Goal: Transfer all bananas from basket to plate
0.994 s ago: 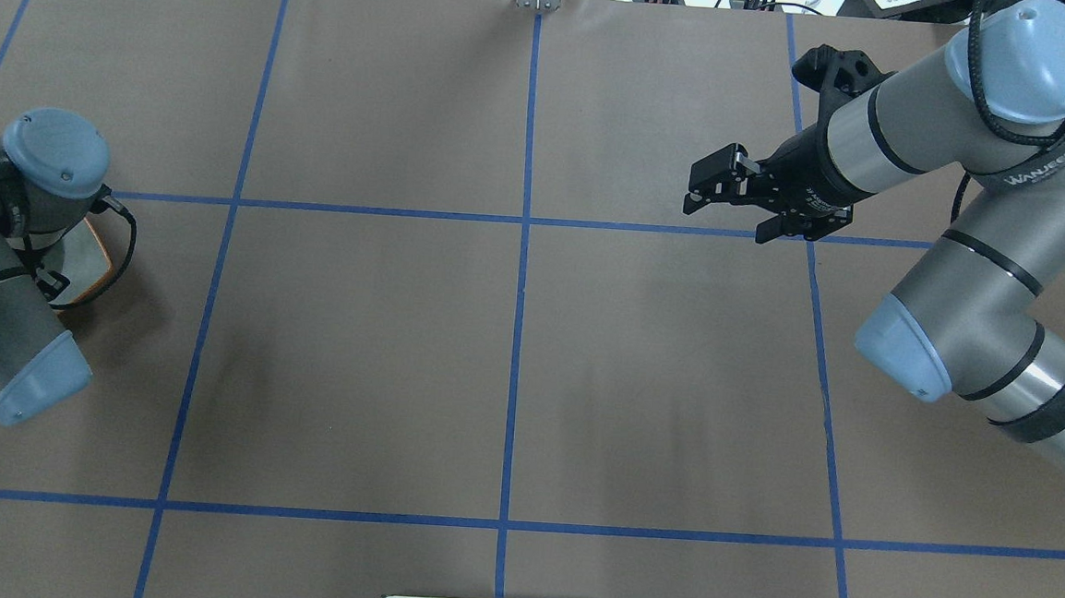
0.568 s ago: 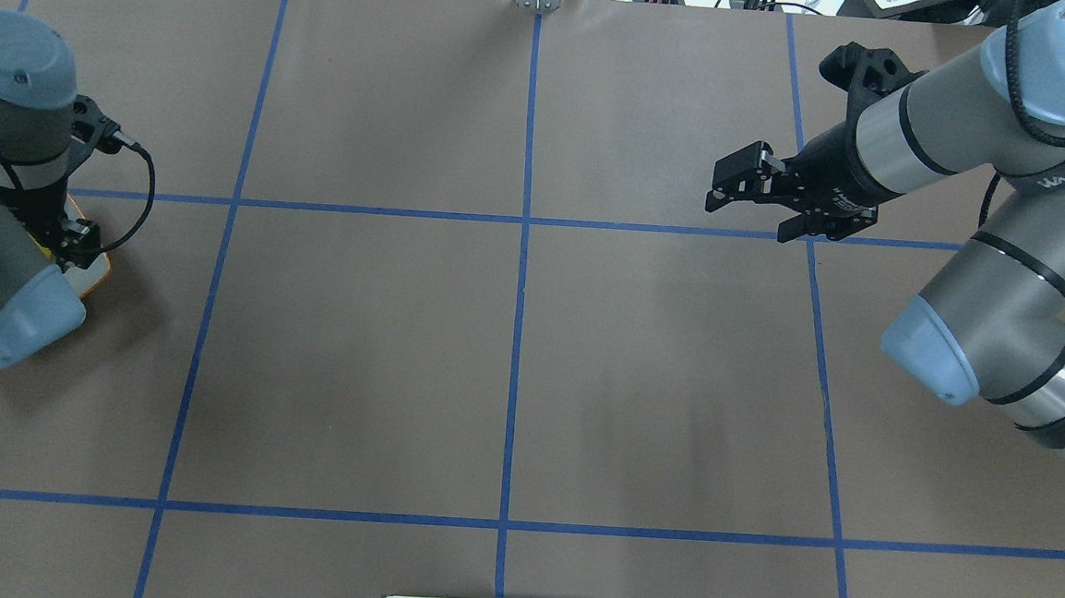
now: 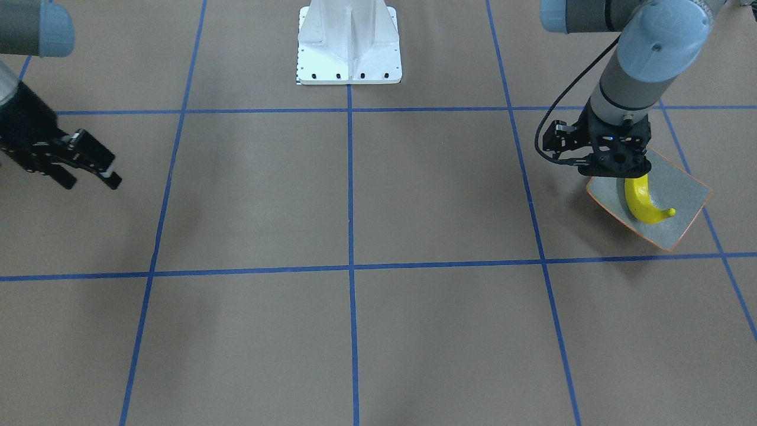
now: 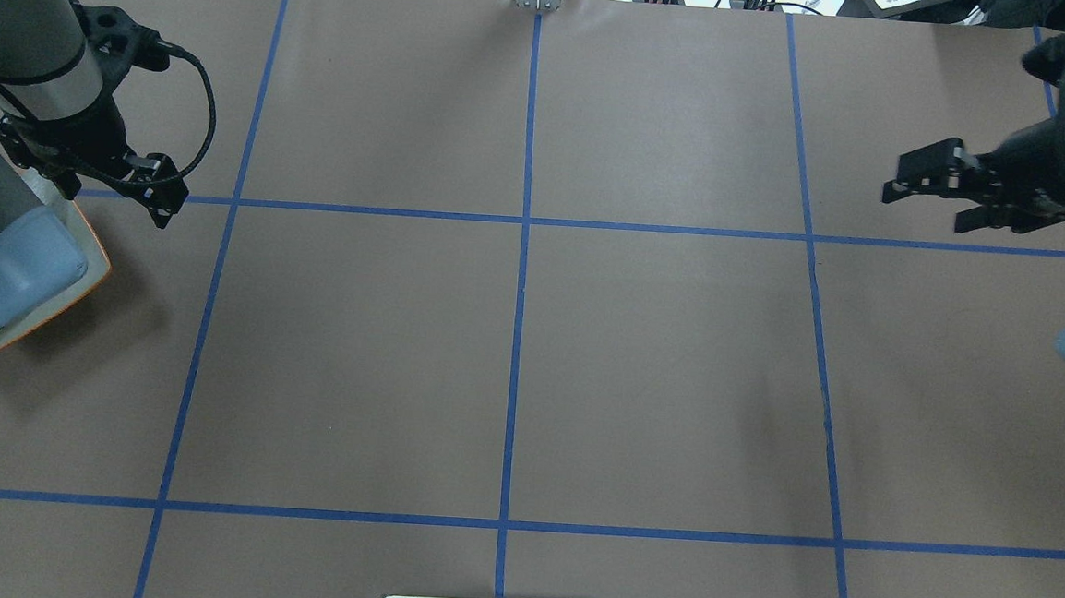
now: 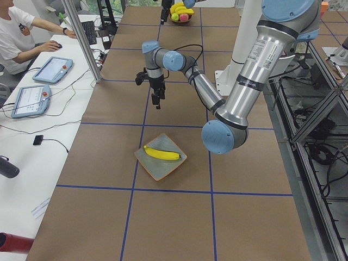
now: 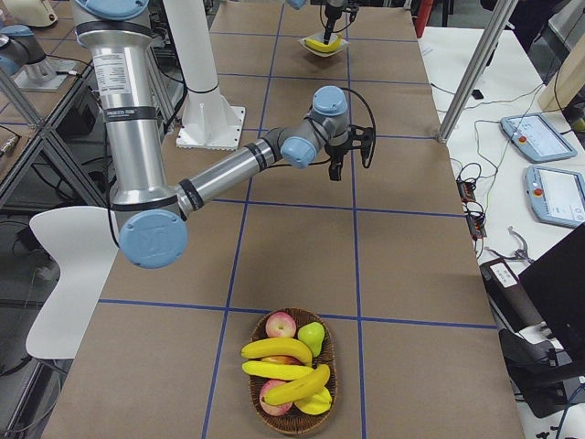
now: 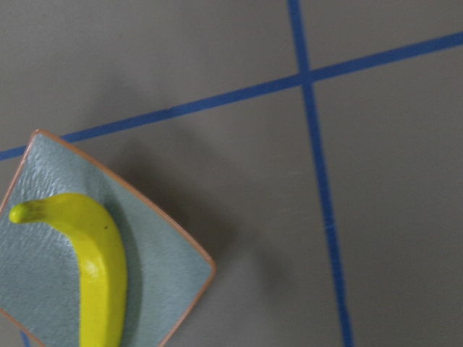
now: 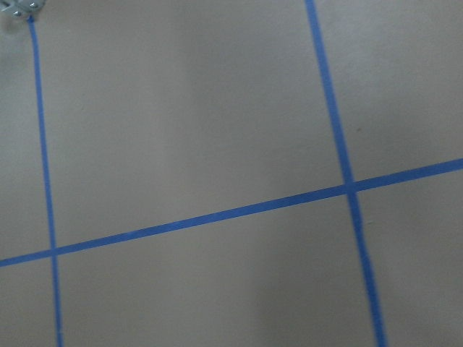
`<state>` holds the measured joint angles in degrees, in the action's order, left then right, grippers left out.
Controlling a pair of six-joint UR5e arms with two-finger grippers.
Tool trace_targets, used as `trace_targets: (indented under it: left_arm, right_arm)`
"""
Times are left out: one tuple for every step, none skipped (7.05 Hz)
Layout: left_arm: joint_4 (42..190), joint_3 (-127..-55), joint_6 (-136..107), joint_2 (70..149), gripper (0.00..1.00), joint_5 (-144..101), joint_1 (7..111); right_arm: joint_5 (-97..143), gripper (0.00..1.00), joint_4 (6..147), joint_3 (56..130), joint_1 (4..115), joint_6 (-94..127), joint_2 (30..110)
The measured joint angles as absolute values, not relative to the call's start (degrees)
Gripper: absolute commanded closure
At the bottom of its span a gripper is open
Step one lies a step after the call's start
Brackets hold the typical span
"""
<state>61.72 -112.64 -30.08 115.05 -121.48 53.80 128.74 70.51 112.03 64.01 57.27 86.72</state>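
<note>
Brown tabletop [image 3: 266,195], blue-taped. Front view: one banana [image 3: 641,204] lies on the plate [image 3: 683,189] at 3 o'clock. The left hand [image 3: 615,168] hangs over the plate's 11 o'clock corner, open and empty. The right hand [image 3: 91,177] at 9 o'clock is released and empty. Overhead shows only that banana's tip. The right side view shows the basket [image 6: 259,416] at 6 o'clock, with three bananas [image 6: 277,349].

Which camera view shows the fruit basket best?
Exterior right: the basket lies near that camera, its bananas and other fruit plain. Exterior left shows it small and far, at the top edge. The other views miss it entirely.
</note>
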Motion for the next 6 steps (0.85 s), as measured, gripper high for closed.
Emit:
trace_targets:
  left_arm:
    - [63.31,-112.81,-31.59,115.29,0.0,-122.8,53.84]
    - [64.04,-112.91,-32.57,115.31,0.0,-123.34,53.86]
    - [64.39,-112.95,-33.33,115.27,0.0,-123.55,53.86]
    - [64.61,-112.95,-34.06,115.17,0.0,-123.62,53.85]
    - [64.72,-112.95,-34.44,115.08,0.0,-123.65,53.85]
    - [64.77,-112.95,-34.65,115.04,0.0,-123.66,53.86]
  right_arm:
    - [129.64,0.0,70.57,112.15,68.83,46.94,92.35]
    - [130.17,0.01,70.65,111.8,73.49,37.44,97.21]
    - [130.39,0.03,70.88,110.21,78.08,28.25,100.91]
    - [130.55,0.04,71.18,106.88,82.74,19.5,102.64]
    - [131.3,0.05,71.32,101.93,87.22,11.71,102.5]
    - [132.88,0.05,71.4,95.49,91.52,4.23,100.72]
